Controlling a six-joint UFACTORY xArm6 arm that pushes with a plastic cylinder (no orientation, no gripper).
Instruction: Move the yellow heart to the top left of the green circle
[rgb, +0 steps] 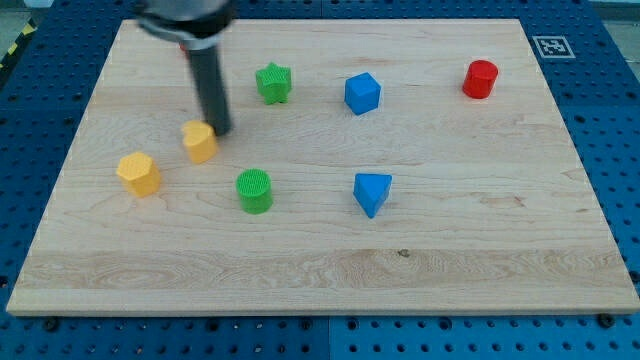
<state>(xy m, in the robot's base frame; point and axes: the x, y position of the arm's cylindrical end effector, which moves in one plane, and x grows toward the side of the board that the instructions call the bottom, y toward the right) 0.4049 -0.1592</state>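
The green circle (254, 190) stands left of the board's middle. Two yellow blocks lie to its left: one (200, 142) up and left of the circle, the other (138, 173) further left. I cannot tell for sure which of them is the heart; the nearer one looks heart-like. My tip (219, 131) is at the end of the dark rod, touching the upper right side of the nearer yellow block.
A green star (273, 82), a blue cube-like block (362, 93) and a red cylinder (480, 79) lie along the view's top. A blue triangle-like block (371, 192) sits right of the green circle. The wooden board (480, 270) ends in blue pegboard.
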